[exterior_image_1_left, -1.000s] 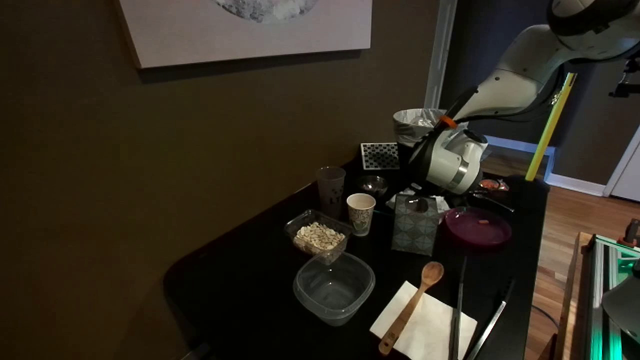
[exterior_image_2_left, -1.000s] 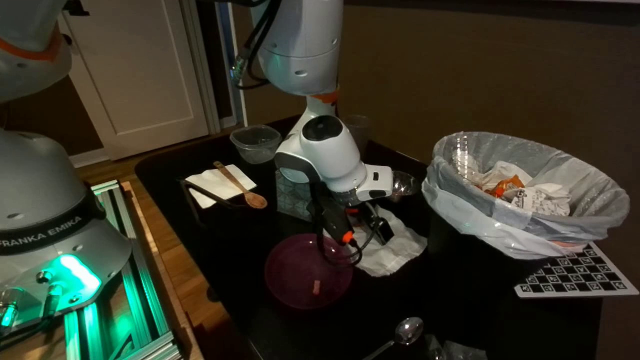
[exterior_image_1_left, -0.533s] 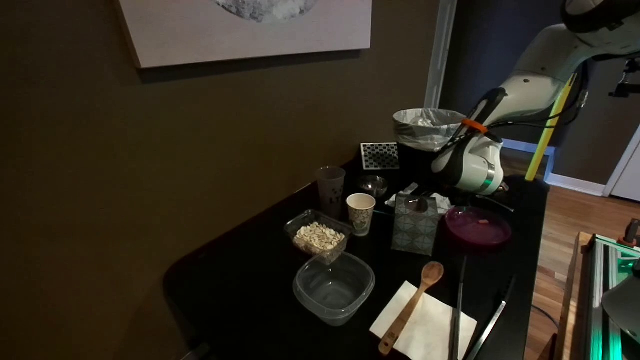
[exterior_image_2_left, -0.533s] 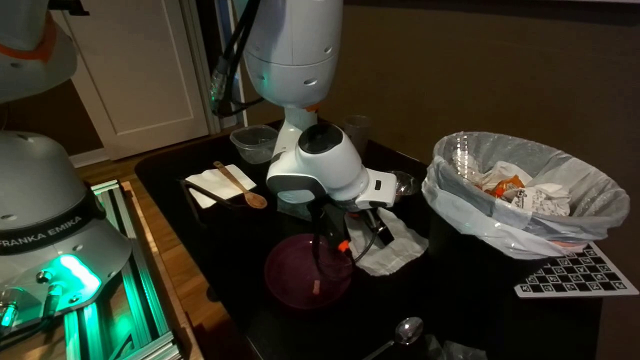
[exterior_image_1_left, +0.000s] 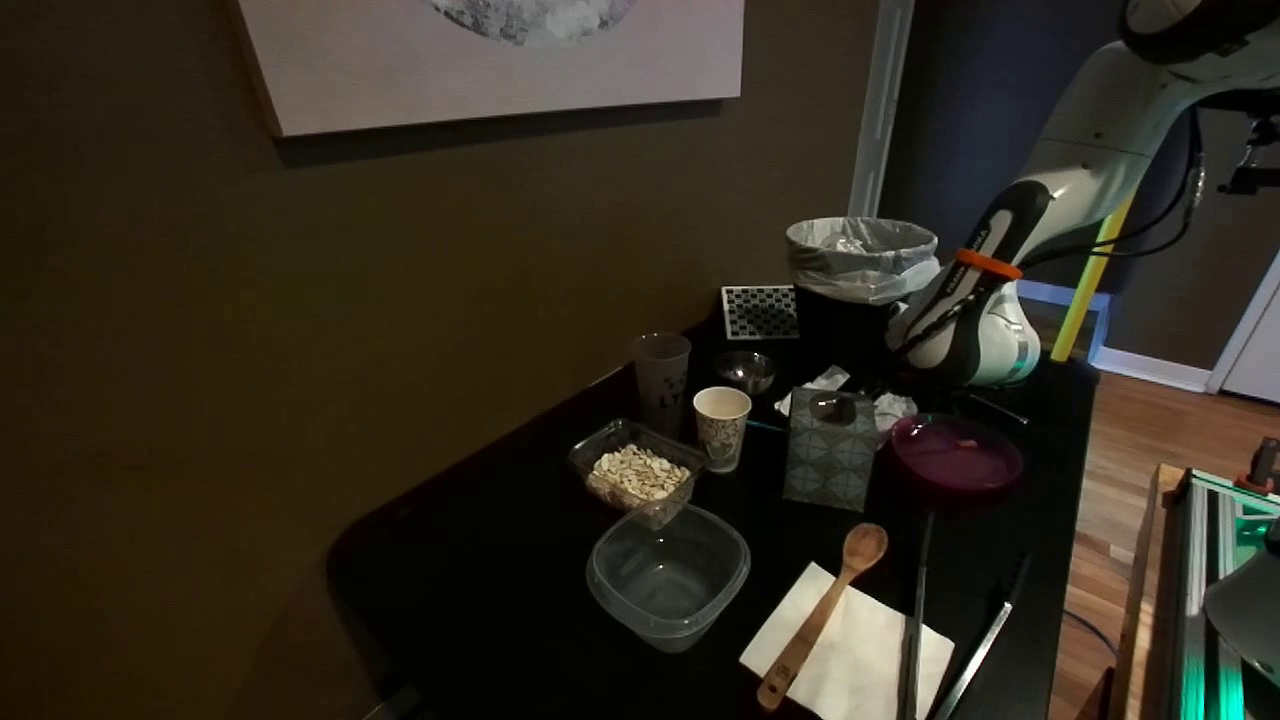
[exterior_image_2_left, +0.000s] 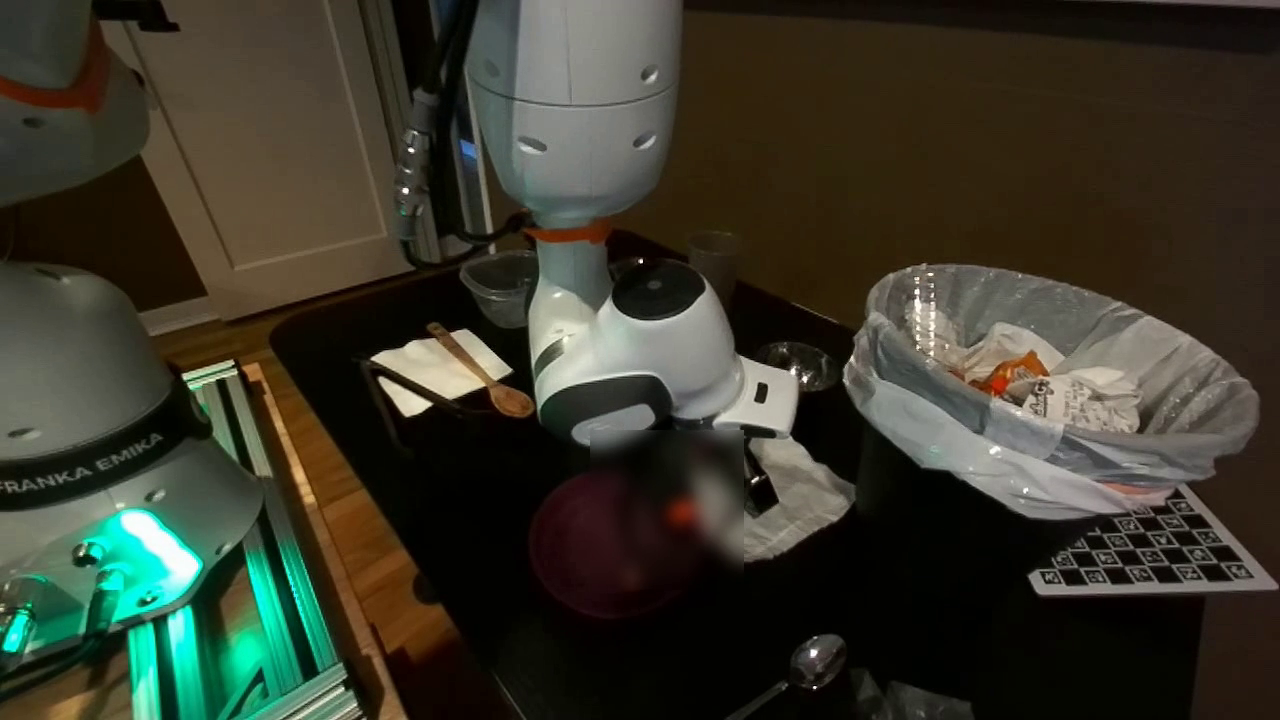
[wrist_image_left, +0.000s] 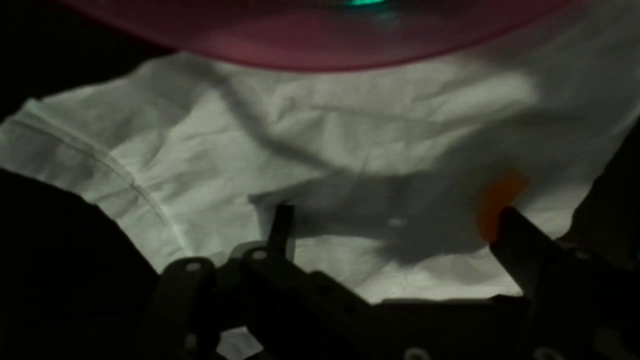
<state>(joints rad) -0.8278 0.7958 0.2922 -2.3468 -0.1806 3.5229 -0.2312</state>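
The black two-fingered gripper (wrist_image_left: 394, 210) spreads its jaws wide, grasping nothing visible, above the crumpled white paper-like napkin (wrist_image_left: 380, 145) beside the round magenta plastic plate (wrist_image_left: 310, 57). Good handling calls for level fingertips, clear of the plate's rim.

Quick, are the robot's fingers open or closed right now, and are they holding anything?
Open: the fingers stand wide apart above the crumpled white sheet, with nothing gripped between them.
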